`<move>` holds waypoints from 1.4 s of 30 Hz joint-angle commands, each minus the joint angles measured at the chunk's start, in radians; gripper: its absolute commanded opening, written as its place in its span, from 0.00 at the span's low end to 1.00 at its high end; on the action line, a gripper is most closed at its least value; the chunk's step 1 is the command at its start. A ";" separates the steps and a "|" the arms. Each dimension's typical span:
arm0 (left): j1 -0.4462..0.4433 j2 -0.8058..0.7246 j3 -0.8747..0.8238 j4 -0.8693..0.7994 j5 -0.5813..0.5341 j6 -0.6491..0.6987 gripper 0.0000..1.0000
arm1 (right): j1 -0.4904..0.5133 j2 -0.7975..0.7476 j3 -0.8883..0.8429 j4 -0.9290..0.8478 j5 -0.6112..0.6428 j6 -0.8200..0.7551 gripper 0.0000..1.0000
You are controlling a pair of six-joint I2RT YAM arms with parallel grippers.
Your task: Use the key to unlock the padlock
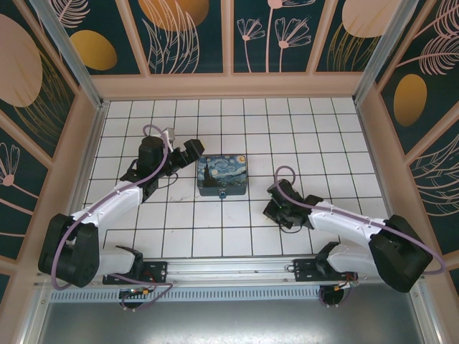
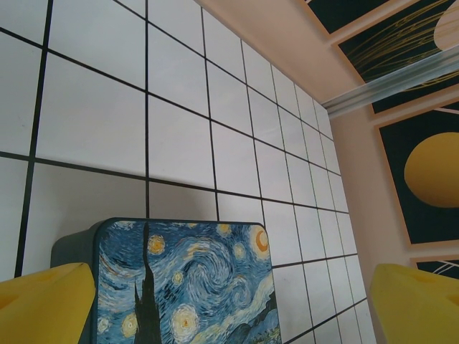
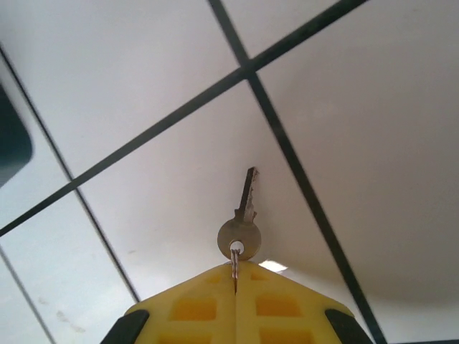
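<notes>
Meanwhile, at nine o'clock of painted box [image 1: 222, 172], left gripper [image 1: 191, 151] spread wide; at box's six o'clock edge, tiny padlock [image 1: 224, 193]; at four o'clock, right gripper [image 3: 235, 271] pinching key [image 3: 244, 215] by its ring. Light, stiff, slippery: better gripped across bow.

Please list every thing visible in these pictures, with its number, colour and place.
box: one, blue-yellow swirly painting, middle of the table.
padlock: one, bluish, tiny, at the box's near side.
key: one, grey metal, at the right gripper's fingertips.
table: one, white tiles, black lines.
wall panels: several, dark teal with pale plants, around the table.
arms: two, white and black, near edge.
left gripper: one, yellow fingers, open, by the box's far left corner.
right gripper: one, yellow fingers, shut on the key's ring.
</notes>
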 commanded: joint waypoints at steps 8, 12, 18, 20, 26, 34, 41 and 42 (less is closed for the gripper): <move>0.004 -0.018 -0.013 0.004 0.011 -0.003 0.98 | 0.000 -0.050 0.070 -0.001 -0.002 -0.026 0.00; 0.004 -0.018 -0.011 -0.001 0.012 -0.003 0.99 | 0.000 -0.051 0.070 0.007 -0.003 -0.029 0.00; 0.004 -0.015 -0.013 0.002 0.029 -0.012 0.99 | 0.002 -0.048 0.100 0.030 -0.014 -0.036 0.00; 0.004 -0.013 -0.012 0.013 0.048 -0.025 0.99 | 0.003 -0.044 0.126 0.042 -0.014 -0.040 0.00; 0.004 -0.002 -0.010 0.066 0.119 -0.090 0.99 | 0.008 -0.008 0.221 0.100 -0.019 -0.045 0.00; 0.004 0.019 -0.037 0.256 0.233 -0.246 0.98 | 0.010 0.059 0.330 0.268 -0.010 -0.013 0.00; 0.002 0.057 -0.069 0.468 0.274 -0.383 0.92 | 0.010 0.161 0.433 0.417 -0.007 0.033 0.00; 0.002 0.061 -0.074 0.501 0.277 -0.402 0.91 | 0.010 0.178 0.444 0.445 -0.011 0.043 0.00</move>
